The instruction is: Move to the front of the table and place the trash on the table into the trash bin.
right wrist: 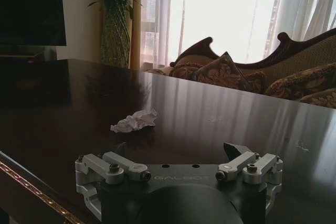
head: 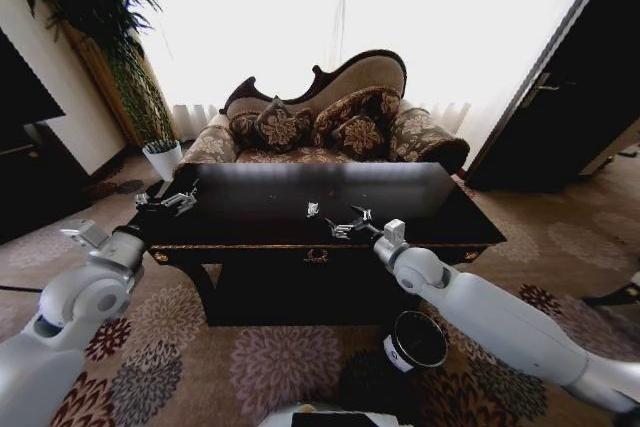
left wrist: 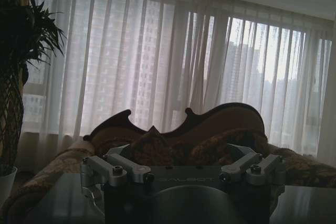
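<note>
1 table point(head: 440, 209), 1 paper wad point(right wrist: 134, 121), 1 bin point(head: 416, 340), 2 grippers.

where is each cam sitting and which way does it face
Head view: high on the robot, facing down at the table, sofa, trash bin; both arms show.
Left wrist view: behind the left hand, level toward sofa and curtains.
Right wrist view: behind the right hand, low across the tabletop at the paper wad.
Shared: the sofa appears in all three.

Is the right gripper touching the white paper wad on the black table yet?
Apart. In the right wrist view, bare glossy tabletop lies between the right gripper and the paper wad, which rests alone on the table.
</note>
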Motion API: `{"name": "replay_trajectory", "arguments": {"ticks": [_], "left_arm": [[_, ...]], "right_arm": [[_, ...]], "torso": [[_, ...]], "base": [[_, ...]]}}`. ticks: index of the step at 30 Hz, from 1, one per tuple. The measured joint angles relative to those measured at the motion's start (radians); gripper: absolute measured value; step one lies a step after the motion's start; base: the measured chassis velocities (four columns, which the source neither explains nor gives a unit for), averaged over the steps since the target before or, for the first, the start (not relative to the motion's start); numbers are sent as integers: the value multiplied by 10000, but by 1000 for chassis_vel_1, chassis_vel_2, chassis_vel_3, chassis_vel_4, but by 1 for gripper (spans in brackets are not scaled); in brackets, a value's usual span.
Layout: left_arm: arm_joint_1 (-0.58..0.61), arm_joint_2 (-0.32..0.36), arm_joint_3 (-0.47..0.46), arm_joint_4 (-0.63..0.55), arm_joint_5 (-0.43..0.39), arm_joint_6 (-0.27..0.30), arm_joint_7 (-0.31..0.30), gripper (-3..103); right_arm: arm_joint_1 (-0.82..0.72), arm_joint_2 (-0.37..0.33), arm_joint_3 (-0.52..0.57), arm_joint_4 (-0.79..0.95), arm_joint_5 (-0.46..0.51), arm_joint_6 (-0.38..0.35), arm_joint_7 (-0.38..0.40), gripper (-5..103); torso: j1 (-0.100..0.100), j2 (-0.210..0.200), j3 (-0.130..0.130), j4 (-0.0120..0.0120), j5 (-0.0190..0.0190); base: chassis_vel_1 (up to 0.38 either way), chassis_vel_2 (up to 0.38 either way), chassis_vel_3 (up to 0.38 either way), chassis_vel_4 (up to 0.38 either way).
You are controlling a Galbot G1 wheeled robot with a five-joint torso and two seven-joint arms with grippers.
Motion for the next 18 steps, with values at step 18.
{"name": "replay_trajectory", "arguments": {"ticks": [18], "left_arm": [[0,0,0,0,0,-1,0,100]], "right_arm": [[1546,971,-1489,-767,464,-110,155,100]], "torso": [[0,0,-1,0,-1]], "base": [[0,0,0,0]]}}
